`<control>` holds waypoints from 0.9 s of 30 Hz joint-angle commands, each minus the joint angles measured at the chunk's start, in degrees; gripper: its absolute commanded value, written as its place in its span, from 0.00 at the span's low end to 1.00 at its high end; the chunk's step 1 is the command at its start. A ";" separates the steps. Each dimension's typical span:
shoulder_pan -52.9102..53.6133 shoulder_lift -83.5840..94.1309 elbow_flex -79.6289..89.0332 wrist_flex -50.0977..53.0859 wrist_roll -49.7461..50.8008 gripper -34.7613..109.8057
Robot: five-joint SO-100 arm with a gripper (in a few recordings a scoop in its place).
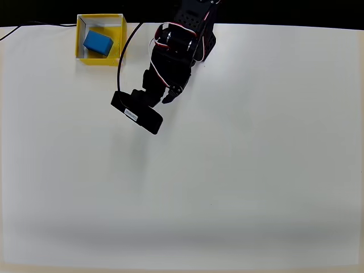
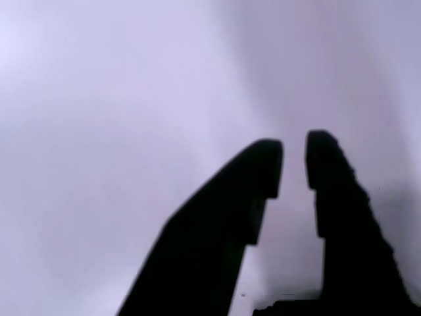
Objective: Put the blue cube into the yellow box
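Observation:
The yellow box (image 1: 100, 58) stands at the table's back left corner in the overhead view. The blue cube (image 1: 98, 43) lies inside it, tilted a little on the yellow floor. My black arm (image 1: 176, 51) reaches from the back edge toward the front left, and its wrist end (image 1: 136, 112) hangs over bare table, to the right of the box and nearer the front. In the wrist view my gripper (image 2: 294, 158) has its two dark fingers drawn together with only a thin slit between the tips. Nothing is held between them.
A white table (image 1: 227, 182) fills the overhead view, with a black strip behind its far edge. A dark cable (image 1: 126, 42) curves from the arm past the box's right wall. Another thin cable (image 1: 23, 27) runs at the far left corner.

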 commanded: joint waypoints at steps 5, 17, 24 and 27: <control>-8.53 16.87 19.60 -2.72 -3.69 0.24; -8.70 21.97 32.43 -3.60 -9.76 0.24; -11.16 21.88 32.52 -2.99 -8.35 0.24; -12.04 21.88 32.52 -2.99 -8.09 0.28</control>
